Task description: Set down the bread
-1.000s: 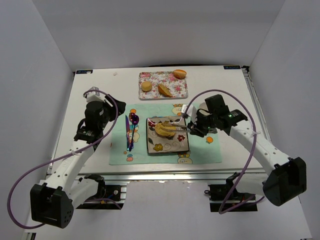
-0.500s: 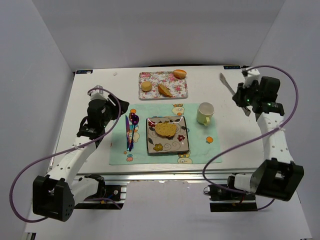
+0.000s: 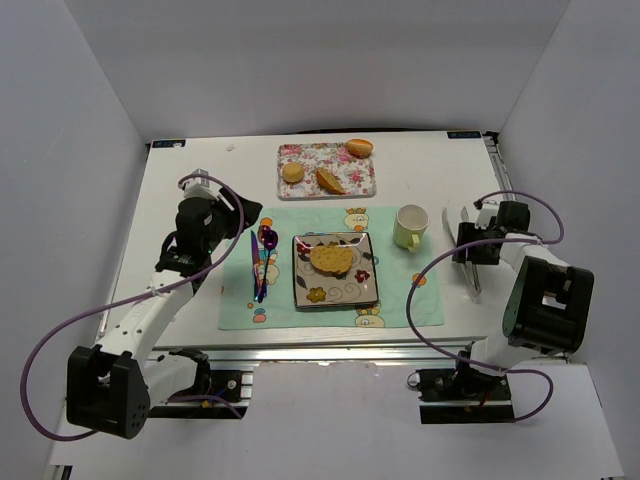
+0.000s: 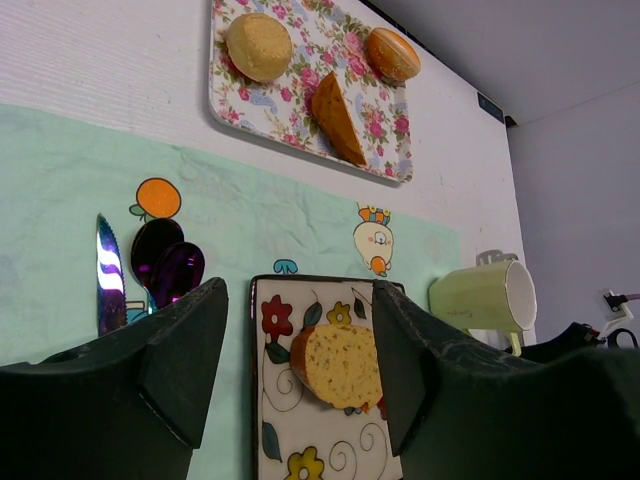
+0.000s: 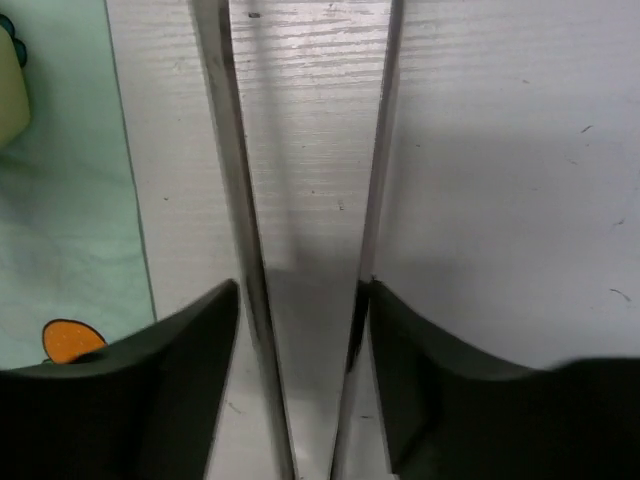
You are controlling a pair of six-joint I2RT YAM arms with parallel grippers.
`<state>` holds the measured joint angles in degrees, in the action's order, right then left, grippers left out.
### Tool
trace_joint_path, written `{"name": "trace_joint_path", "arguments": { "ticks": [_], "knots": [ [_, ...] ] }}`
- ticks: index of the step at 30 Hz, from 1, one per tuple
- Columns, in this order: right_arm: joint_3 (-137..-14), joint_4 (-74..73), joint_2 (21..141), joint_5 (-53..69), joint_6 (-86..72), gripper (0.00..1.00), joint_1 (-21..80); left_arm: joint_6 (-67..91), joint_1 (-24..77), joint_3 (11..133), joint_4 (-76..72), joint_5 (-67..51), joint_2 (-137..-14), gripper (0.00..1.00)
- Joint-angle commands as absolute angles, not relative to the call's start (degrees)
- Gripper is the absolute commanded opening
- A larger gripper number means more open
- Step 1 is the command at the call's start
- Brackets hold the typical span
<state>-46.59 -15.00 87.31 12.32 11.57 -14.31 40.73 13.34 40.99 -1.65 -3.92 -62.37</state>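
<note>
We find the right gripper [image 3: 465,252], still clasping the tongs [image 5: 240,200], withdrawn well right of the plate [image 3: 335,296], the bread [image 3: 331,259] left lying on it; the left gripper [image 3: 248,214] gapes empty.

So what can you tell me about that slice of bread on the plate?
The bread is one flat, oval slice, golden yellow with a porous, toasted-looking crumb and a browner crust around its edge. It lies flat on the square flower-patterned plate, in the half farther from the robot and a little left of the middle. It looks whole and lies inside the rim. Only the plate touches it.
</note>
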Motion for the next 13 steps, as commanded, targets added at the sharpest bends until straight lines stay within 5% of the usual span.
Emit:
{"name": "trace_joint_path", "arguments": {
  "ticks": [1, 3, 13],
  "knots": [
    [-48.43, -15.02, 87.28, 14.23, 13.7, 0.67, -14.85, 40.52, 13.27, 42.45, -1.84, -4.22, -61.61, 0.69],
    [-49.12, -16.51, 86.58, 12.93, 15.2, 0.89, -14.85, 40.78, 13.27, 42.19, -1.67, -4.04, -61.35, 0.69],
    [-63.61, -18.2, 77.97, 13.35, 16.7, 0.89, -12.75, 40.34, 13.27, 42.1, -0.35, -3.43, -59.77, 0.7]
  ]
}}
